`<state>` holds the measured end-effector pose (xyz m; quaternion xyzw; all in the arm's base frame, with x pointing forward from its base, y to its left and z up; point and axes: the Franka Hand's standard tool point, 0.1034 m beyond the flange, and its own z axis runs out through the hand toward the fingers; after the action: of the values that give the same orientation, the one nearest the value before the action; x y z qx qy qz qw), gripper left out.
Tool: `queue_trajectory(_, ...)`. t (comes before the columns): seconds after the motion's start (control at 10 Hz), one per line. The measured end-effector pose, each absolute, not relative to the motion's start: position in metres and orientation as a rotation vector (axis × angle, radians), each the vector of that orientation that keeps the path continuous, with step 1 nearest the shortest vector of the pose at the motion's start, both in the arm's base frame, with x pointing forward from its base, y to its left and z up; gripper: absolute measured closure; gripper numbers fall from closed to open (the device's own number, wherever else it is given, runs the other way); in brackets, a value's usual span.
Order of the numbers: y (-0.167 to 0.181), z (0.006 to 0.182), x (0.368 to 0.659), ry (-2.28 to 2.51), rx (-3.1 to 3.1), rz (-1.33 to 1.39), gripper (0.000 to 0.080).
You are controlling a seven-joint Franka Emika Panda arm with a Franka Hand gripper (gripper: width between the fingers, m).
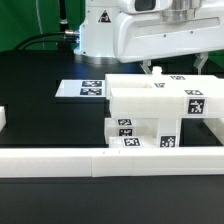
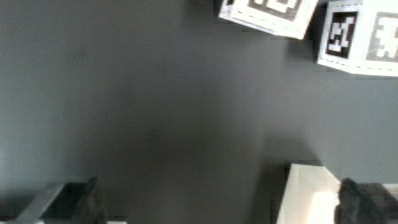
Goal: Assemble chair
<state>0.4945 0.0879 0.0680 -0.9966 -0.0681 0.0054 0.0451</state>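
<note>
- The gripper (image 2: 214, 205) is wide open and holds nothing.
- The chair (image 1: 150, 108) looks half built and sits right against the rail (image 1: 50, 160).
- The gripper hangs just past the chair, on the side away from the rail.
- If it comes down crooked, it could bump the chair and knock parts loose.

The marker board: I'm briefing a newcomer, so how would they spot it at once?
On the black table, find the blocky white chair parts behind the long front rail. Beyond them, toward the exterior view's left, lies the marker board: thin, flat, tagged, not tall like its neighbours.
</note>
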Motion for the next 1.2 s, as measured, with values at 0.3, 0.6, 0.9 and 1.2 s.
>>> queue_trajectory(0.3, 0.138, 0.053, 0.481, -0.037, -3.058, 0.018, 0.0151)
queue_trajectory(0.6, 0.142, 0.046, 0.482, -0.029, -3.063, 0.026, 0.0151)
queue_trajectory(0.9, 0.152, 0.040, 0.479, 0.018, -3.066, 0.020, 0.0151)
queue_trajectory(1.2, 0.159, 0.026, 0.472, -0.019, -3.075, 0.020, 0.0151)
